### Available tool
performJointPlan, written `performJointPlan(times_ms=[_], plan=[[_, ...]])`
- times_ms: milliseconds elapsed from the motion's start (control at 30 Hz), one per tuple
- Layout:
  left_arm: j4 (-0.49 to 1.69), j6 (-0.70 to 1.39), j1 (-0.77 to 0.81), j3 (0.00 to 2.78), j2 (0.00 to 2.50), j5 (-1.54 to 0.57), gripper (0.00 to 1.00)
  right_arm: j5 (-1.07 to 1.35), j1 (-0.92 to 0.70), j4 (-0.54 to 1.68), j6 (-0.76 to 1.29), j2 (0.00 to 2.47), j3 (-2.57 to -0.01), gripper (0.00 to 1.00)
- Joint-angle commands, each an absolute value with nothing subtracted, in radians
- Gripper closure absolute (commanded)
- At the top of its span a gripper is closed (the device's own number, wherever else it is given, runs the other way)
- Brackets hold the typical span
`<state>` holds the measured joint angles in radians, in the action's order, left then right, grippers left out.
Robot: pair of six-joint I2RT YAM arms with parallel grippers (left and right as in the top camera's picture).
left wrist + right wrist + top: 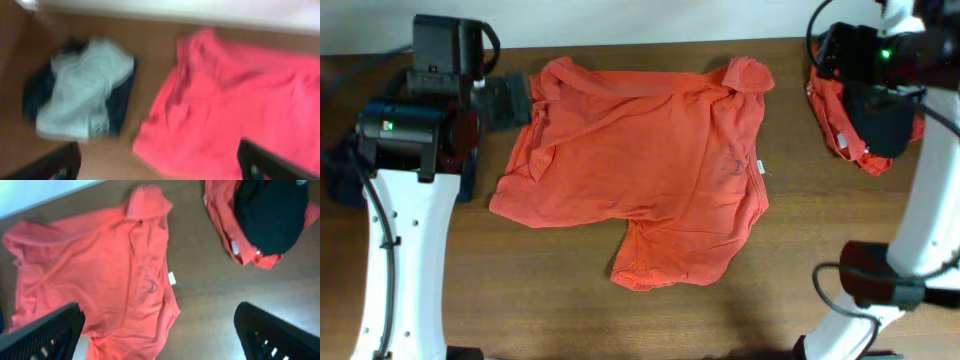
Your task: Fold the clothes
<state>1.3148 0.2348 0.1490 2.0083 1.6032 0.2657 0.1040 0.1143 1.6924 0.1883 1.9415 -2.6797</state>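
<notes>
We counted five garments on the surface [560, 290]: one orange T-shirt [640, 170] spread mid-surface, one black garment [272, 215] on one red garment [220, 225] at right, and one grey-green garment [82, 95] on one navy garment [122, 102] at left. The left fingers [260, 162] and right fingers [45, 332] gaped wide, gripping nothing.

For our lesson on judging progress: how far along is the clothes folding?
Done: nothing clearly; black garment on red garment and grey-green garment on navy garment lie in rumpled heaps. In hand: nothing; left gripper and right gripper are open, empty. Left: the orange-red T-shirt, spread out, unfolded.
</notes>
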Motion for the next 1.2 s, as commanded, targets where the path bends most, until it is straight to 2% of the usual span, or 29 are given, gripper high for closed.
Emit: performJointPlan(times_ms=[0,233,433,800,1000,1167], plan=[[1.369,0.360,0.141,1.985,1.628,0.253,0.01,0.126,0.118,1.699,0.200,1.917,-2.632,0.01],[1.441,0.429,0.138,1.903,1.623,0.257,0.01,0.146,0.118,1.696,0.216,1.913,-2.388,0.00],[1.395,0.478,0.098,1.717,1.590,0.241,0.01,0.147,0.118,1.615,0.220,1.913,-2.139,0.02],[1.072,0.486,-0.010,1.322,1.545,0.084,0.01,0.207,0.119,1.396,0.295,1.878,-1.717,0.02],[0.915,0.601,-0.016,1.143,1.545,0.056,0.02,0.260,0.119,1.227,0.350,1.834,-1.468,0.03],[0.790,0.668,-0.016,1.031,1.545,0.063,0.06,0.281,0.119,1.169,0.350,1.824,-1.375,0.09]])
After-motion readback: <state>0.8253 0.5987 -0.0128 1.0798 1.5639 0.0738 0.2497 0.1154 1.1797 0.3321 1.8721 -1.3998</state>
